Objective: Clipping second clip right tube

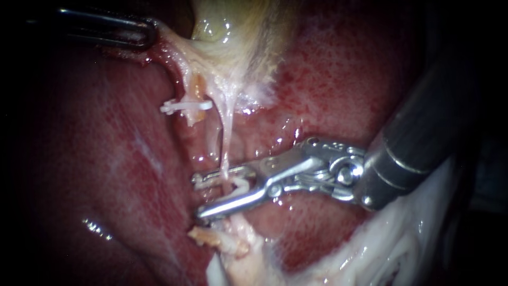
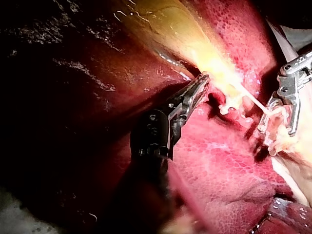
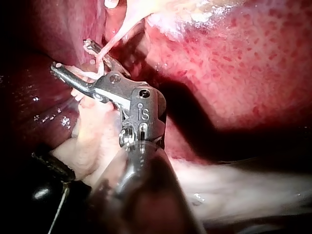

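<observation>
Claw of the right instrument (image 1: 200, 196) spread wide, yet pinching an open white clip (image 1: 241, 185) from two sides, one jaw against each leg. Clip seated far out in the claw, nearer the tips than the hinge.

Right tube (image 1: 226, 143), a thin pale strand, threaded through the gap between the two jaws and crossing them roughly midway along. Drawn taut from the gallbladder (image 1: 238, 42), well beyond the upper jaw, down to a ragged lump of pale tissue (image 1: 233, 243) just past the lower jaw. Hard to tell whether touching the clip's inner bend or merely close to it.

Left tube (image 1: 194, 87), thicker and orange-tinged, off past the claw's tips on the gallbladder side, apart from both jaws. Closed clip (image 1: 186, 106), also white, lying across that tube, well clear of the right claw.

Claw of the left instrument (image 1: 150, 33) pressed together on a stretched edge of the gallbladder, far from the right claw and beyond the closed clip. Seen from the left wrist: jaws biting pale yellow tissue at their very tips, with the right claw off to one side across a patch of liver (image 1: 106, 159).

Liver wet and dark red, lying behind the right claw and on both sides of it. From the right wrist: tube entering between the jaws ahead of the hinge, pale tissue bunched beside the shaft.
</observation>
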Tool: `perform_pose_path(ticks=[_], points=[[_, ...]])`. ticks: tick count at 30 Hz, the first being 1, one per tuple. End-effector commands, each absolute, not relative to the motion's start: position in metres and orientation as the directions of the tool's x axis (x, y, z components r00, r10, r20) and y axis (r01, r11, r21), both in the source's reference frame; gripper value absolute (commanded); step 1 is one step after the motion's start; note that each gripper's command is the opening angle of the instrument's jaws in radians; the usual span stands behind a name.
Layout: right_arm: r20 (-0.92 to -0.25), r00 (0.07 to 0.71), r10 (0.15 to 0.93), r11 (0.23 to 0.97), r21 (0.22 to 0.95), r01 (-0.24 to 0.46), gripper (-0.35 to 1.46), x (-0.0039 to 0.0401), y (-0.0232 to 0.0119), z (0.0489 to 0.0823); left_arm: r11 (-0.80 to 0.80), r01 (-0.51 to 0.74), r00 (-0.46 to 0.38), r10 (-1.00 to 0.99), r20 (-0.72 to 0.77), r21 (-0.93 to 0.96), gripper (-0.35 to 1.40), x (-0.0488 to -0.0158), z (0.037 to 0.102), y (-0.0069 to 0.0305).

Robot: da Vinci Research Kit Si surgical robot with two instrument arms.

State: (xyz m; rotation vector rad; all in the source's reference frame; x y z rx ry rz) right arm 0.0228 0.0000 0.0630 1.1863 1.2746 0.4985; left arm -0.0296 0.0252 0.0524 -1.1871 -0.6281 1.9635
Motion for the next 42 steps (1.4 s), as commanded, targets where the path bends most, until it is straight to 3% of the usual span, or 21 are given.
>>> perform_pose_path(ticks=[1, 10, 18, 23, 31, 42], points=[[-0.462, 0.293, 0.837, 0.375, 0.874, 0.308, 0.47, 0.0228, 0.0000, 0.0627, -0.602, -0.344, -0.294, 0.798, -0.527, -0.720, -0.35, -0.0296, 0.0524, 0.0252], [-0.457, 0.286, 0.842, 0.357, 0.870, 0.341, 0.44, 0.0218, -0.0004, 0.0591, -0.603, -0.344, -0.294, 0.797, -0.527, -0.720, -0.35, -0.0295, 0.0524, 0.0252], [-0.458, 0.286, 0.842, 0.357, 0.870, 0.340, 0.32, 0.0215, -0.0002, 0.0596, -0.603, -0.344, -0.294, 0.797, -0.527, -0.720, -0.35, -0.0295, 0.0524, 0.0252], [-0.458, 0.284, 0.842, 0.358, 0.870, 0.338, 0.13, 0.0212, -0.0001, 0.0599, -0.603, -0.344, -0.294, 0.798, -0.527, -0.720, -0.35, -0.0295, 0.0524, 0.0252], [-0.453, 0.287, 0.844, 0.353, 0.873, 0.338, -0.35, 0.0211, -0.0001, 0.0598, -0.603, -0.344, -0.294, 0.797, -0.527, -0.720, -0.35, -0.0295, 0.0524, 0.0252], [-0.434, 0.304, 0.848, 0.334, 0.883, 0.329, -0.35, 0.0210, -0.0003, 0.0601, -0.603, -0.344, -0.294, 0.798, -0.527, -0.720, -0.35, -0.0296, 0.0524, 0.0252]])
